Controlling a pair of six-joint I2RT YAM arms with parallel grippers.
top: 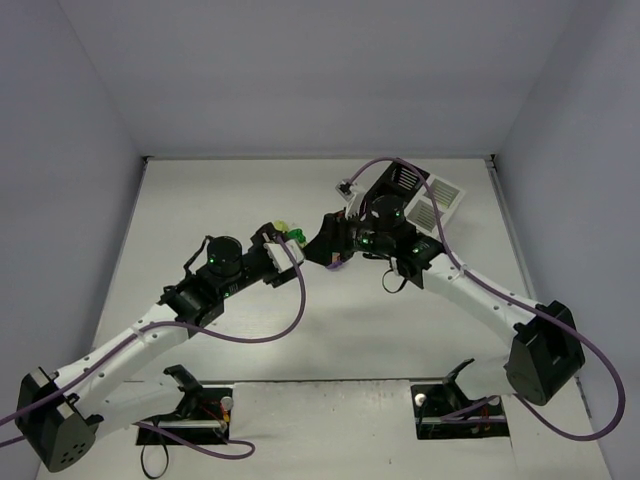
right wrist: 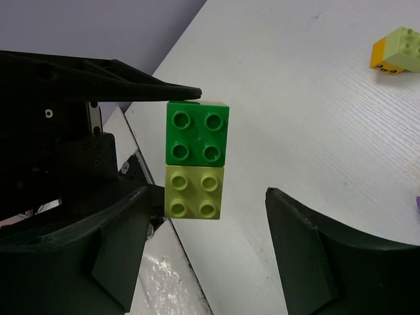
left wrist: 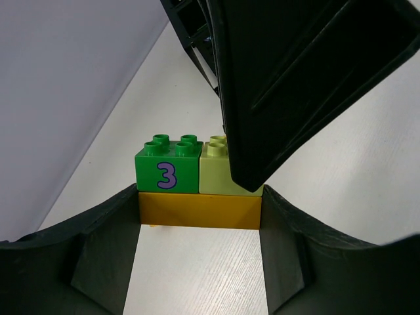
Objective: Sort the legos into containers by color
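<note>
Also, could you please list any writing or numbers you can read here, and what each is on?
"3", purple, on the dark green brick of the stack in the left tool.
Dark marks on the far orange brick: too small to read.

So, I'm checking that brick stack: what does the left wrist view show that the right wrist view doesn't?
Left wrist only: the purple 3 on the green brick, and the long side of the orange brick beneath. Right wrist only: a separate orange-and-lime brick on the table. Both: the green brick beside the lime brick.
</note>
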